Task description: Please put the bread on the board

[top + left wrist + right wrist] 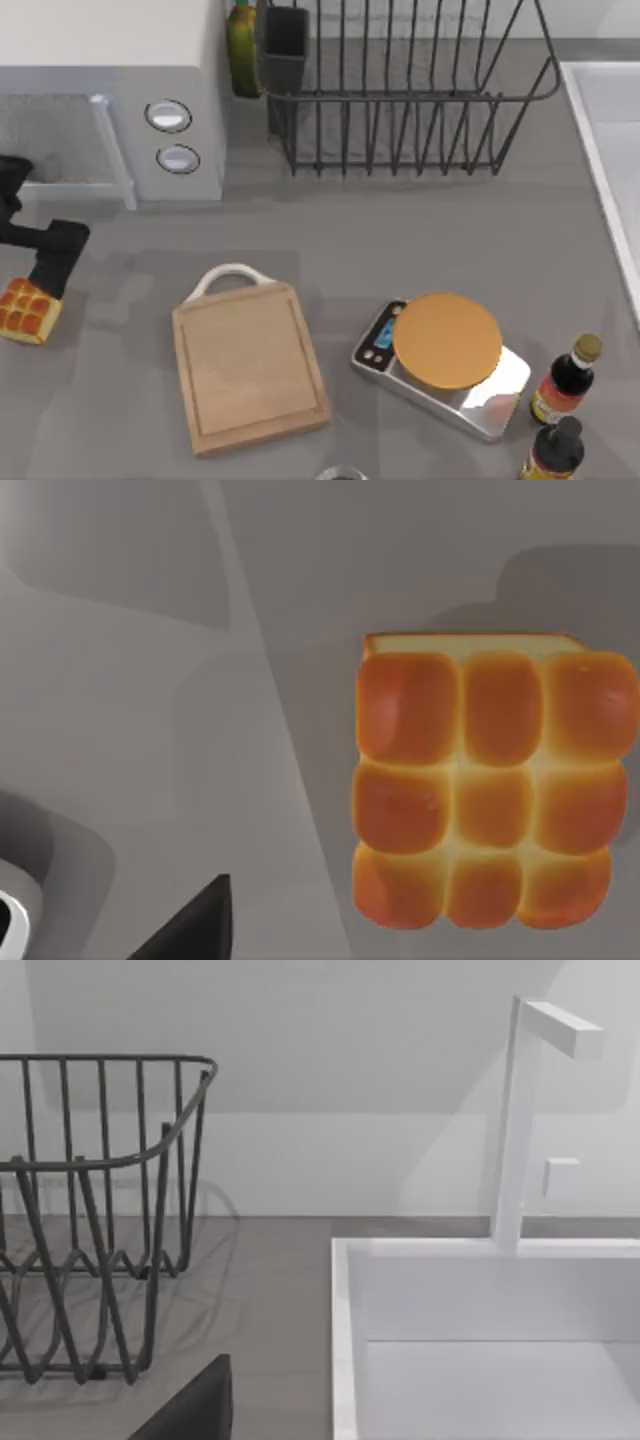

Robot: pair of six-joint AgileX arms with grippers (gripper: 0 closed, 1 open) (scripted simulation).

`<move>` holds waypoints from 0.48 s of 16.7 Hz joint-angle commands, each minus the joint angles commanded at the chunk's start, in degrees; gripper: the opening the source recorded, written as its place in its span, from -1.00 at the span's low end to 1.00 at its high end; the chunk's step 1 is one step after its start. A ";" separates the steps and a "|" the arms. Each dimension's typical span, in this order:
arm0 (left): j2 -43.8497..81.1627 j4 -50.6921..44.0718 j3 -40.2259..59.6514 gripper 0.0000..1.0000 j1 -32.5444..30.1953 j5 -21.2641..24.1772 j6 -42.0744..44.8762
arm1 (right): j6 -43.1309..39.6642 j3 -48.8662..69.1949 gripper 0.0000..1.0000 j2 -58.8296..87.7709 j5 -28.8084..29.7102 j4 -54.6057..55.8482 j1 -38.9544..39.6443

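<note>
The bread [27,312] is a small golden-orange pull-apart loaf lying on the grey table at the far left edge. In the left wrist view the bread [485,785] rests flat on the table, untouched. My left gripper [50,268] hovers just above and behind it, holding nothing. The board [250,365], light wood with a white loop handle, lies bare to the right of the bread, near the table's middle. My right gripper [190,1405] shows as a dark wedge, parked facing the sink and the rack.
A silver scale [445,345] with a round orange top sits right of the board. Two dark bottles [565,385] stand at the front right. A wire dish rack [400,90], a microwave [110,100] and a white sink [610,150] line the back and right.
</note>
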 joint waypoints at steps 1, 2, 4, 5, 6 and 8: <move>0.00 0.00 0.00 1.00 0.00 0.00 0.00 | 0.00 0.00 1.00 0.00 0.00 0.00 0.00; 0.00 0.00 0.00 1.00 0.00 0.00 0.00 | 0.00 0.00 1.00 0.00 0.00 0.00 0.00; -0.27 0.16 -0.30 1.00 -0.14 0.01 -0.02 | 0.00 0.00 1.00 0.00 0.00 0.00 0.00; -0.64 0.42 -0.98 1.00 0.04 0.03 0.15 | 0.00 0.00 1.00 0.00 0.00 0.00 0.00; -1.16 0.98 -2.09 1.00 0.34 0.04 0.43 | 0.00 0.00 1.00 0.00 0.00 0.00 0.00; -1.92 3.08 -4.97 1.00 1.05 0.02 1.05 | 0.00 0.00 1.00 0.00 0.00 0.00 0.00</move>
